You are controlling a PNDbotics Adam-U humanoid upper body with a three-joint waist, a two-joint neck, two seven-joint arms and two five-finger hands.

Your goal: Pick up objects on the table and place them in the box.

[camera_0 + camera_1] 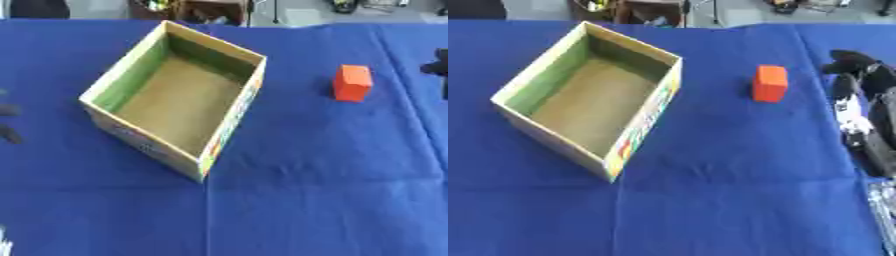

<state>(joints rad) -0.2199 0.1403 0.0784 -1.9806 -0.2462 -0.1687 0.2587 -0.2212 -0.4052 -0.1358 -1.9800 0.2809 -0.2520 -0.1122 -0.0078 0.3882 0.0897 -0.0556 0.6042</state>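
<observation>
Open box (206,162) corner nearest; orange block (770,83) near right hand (859,95), fingers' state unclear.

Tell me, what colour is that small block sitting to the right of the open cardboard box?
Orange small block, clearest in the right eye view.

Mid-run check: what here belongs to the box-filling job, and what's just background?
Job:
orange block, standing on the blue tablecloth
open cardboard box, empty
right hand, beside the block
left hand, at the left edge

Background:
clutter beyond the table's far edge
</observation>
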